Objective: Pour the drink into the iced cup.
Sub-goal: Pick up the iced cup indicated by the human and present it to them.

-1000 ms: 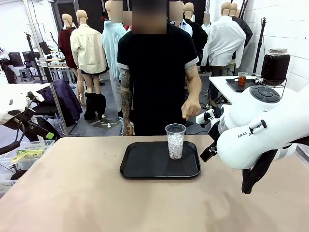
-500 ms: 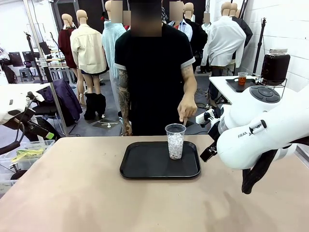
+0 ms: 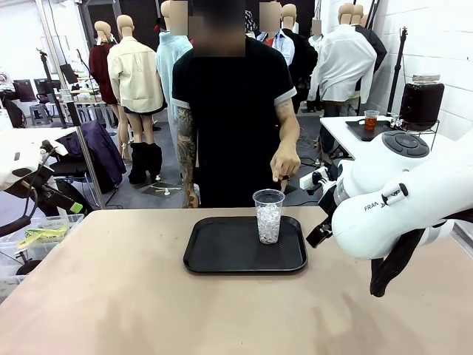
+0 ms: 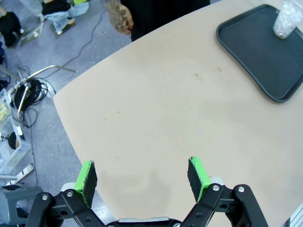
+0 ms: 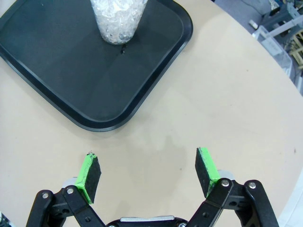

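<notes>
Illumination: bright, diffuse, even. The tray [image 5: 47,61] shows a soft sheen; faint shadows mark the counter [image 5: 236,94] just beside it. Wrist views bow at the edges.

In your right wrist view the top edge cuts off the upper part of the iced cup [image 5: 118,19]; in your left wrist view the tray [image 4: 258,52] runs off the right edge.
</notes>
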Available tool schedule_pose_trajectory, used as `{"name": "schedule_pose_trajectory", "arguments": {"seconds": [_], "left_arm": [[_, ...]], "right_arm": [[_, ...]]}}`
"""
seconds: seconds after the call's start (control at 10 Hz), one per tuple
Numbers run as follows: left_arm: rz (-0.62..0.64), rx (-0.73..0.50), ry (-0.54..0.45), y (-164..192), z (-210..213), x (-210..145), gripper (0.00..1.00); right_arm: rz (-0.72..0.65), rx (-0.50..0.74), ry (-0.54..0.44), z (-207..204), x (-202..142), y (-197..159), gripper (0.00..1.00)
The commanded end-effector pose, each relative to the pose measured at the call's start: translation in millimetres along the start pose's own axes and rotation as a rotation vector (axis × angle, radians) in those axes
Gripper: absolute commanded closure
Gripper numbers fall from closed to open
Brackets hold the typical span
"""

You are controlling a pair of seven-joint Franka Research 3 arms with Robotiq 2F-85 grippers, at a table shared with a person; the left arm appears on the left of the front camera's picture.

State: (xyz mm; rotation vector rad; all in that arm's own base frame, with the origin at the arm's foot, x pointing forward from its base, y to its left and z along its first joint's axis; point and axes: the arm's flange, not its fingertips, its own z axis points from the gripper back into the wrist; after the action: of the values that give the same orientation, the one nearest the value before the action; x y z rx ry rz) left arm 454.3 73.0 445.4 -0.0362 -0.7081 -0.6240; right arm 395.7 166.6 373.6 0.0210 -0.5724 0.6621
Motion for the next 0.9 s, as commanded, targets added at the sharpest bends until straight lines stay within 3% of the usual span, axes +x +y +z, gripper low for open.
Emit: {"name": "schedule_pose_trajectory", "arguments": {"seconds": [0.0,0.7,0.8], "left_arm": [[-0.001,0.003,0.002,1,1,-1,0.0],[-0.001,0.003,0.002,1,1,-1,0.0],[-0.001,0.003,0.002,1,1,-1,0.0]], "right_arm": [[0.0,0.001,0.0,0,0,1,0.0],[0.0,0.0,0.0,0,0,0,0.0],[0.042,0.044,0.004,8,0,-17,0.0]]}}
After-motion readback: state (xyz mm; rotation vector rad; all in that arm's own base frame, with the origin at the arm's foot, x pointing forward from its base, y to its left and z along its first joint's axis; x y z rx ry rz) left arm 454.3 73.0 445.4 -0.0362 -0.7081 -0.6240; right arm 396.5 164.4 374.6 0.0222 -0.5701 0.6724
